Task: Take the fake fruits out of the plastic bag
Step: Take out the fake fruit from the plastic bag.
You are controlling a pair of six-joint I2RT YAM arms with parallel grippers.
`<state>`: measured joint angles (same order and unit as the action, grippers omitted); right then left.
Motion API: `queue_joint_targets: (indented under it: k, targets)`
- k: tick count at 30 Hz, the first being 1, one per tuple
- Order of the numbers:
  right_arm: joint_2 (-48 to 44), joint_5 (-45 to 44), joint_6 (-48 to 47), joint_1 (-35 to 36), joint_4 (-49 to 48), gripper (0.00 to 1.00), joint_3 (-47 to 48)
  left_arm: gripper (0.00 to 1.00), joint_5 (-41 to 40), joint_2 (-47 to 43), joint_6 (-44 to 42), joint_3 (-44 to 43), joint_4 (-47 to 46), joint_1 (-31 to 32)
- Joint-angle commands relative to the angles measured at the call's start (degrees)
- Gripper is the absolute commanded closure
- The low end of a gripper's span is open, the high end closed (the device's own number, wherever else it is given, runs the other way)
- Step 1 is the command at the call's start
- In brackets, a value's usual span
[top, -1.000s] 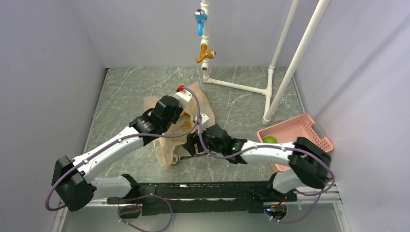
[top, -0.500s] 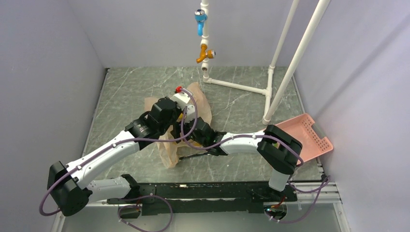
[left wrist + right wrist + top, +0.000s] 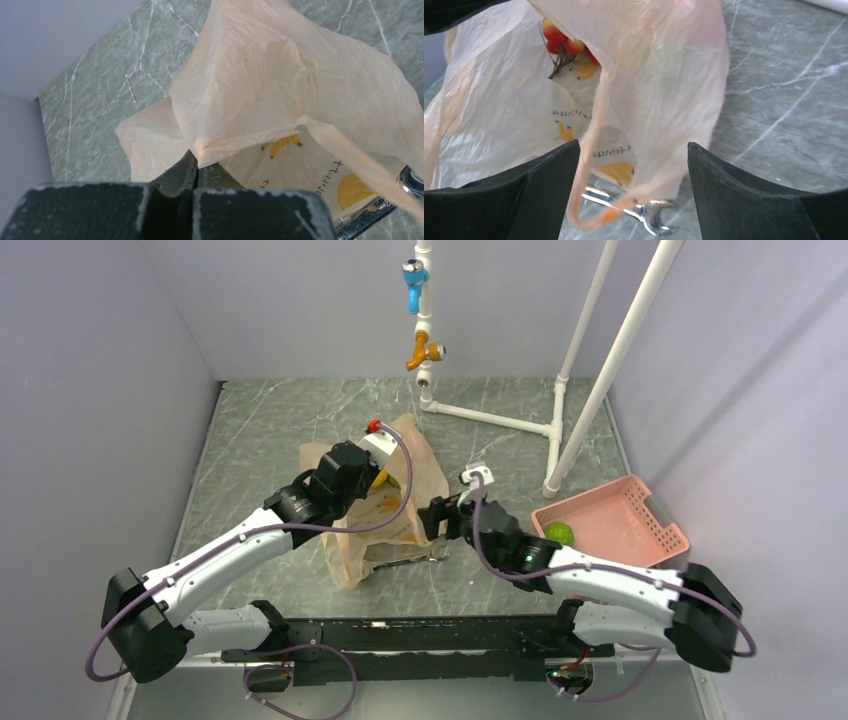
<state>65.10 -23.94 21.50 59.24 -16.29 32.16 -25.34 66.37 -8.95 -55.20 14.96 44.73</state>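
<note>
Left claw (image 3: 194, 172) is pinched together on a fold of the plastic bag (image 3: 280, 85) at its upper edge; judging by the draped film, it holds that edge up so the mouth stays lifted and the contents can be reached.

Right claw (image 3: 633, 150) sits just beside the bag on the basket side, fingers wide apart and gripping nothing; a handle loop (image 3: 591, 165) of the bag dangles in the gap between them; looks lined up to go in through the mouth or to catch the loop, can't tell which.

The bag rests on the desk (image 3: 270, 430), top held off it; most fruits are inside the bag: a yellow fruit (image 3: 381, 479) and a green fruit (image 3: 393, 481) show at the top of the bag under the left claw; a red bunch (image 3: 563, 41) shows through the open mouth high inside the bag.

One green ball (image 3: 559, 533) is out already, lying in the pink basket (image 3: 620, 530), well apart from the bag; so the job seems early, most fruit left to pull.

A wrench (image 3: 644, 212) lies on the desk partly under the bag's lower edge; not a fruit; it could snag the loop.

The film is thin and crinkly; my guess is that a pull on the loop drags the whole bag instead of opening it.
</note>
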Motion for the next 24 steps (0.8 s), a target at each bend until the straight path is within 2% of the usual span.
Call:
queue_joint_targets:
  k: [1,4,7,9,12,16,18,21,24]
  targets:
    - [-11.72,3.83,-3.11,-0.06,9.51,0.18,-2.52,1.0,-0.12,0.31,-0.1,-2.09,-0.72,0.37]
    - [-21.16,10.15,-1.57,0.8,8.95,0.16,-5.03,1.0,-0.57,0.2,-0.32,-2.01,-0.79,0.36]
    - [-24.59,21.58,-3.81,2.38,0.98,0.17,-7.78,1.0,-0.7,-0.17,-0.44,-1.61,-1.2,0.36]
    - [-20.36,26.36,-3.43,3.11,-1.71,0.2,-5.97,1.0,-0.68,-0.46,-0.46,-1.66,-1.29,0.36]
    - [-9.13,31.63,-2.5,3.97,-8.91,0.31,-2.86,1.0,-0.76,-1.32,-0.54,-1.19,-1.73,0.31]
    - [7.07,31.7,-2.55,6.27,-19.49,0.42,2.51,1.0,-0.63,-2.56,-0.48,-0.17,-2.46,0.37]
    - [14.88,28.07,-3.52,7.47,-21.74,0.46,6.61,1.0,-0.74,-2.96,-0.45,0.11,-2.72,0.36]
    - [25.31,15.83,-3.57,6.71,-25.61,0.46,9.84,1.0,-0.96,-3.34,-0.37,0.35,-2.79,0.43]
    - [30.9,11.78,-0.51,1.79,-31.34,0.44,10.06,1.0,-0.97,-3.31,-0.3,0.65,-2.82,0.49]
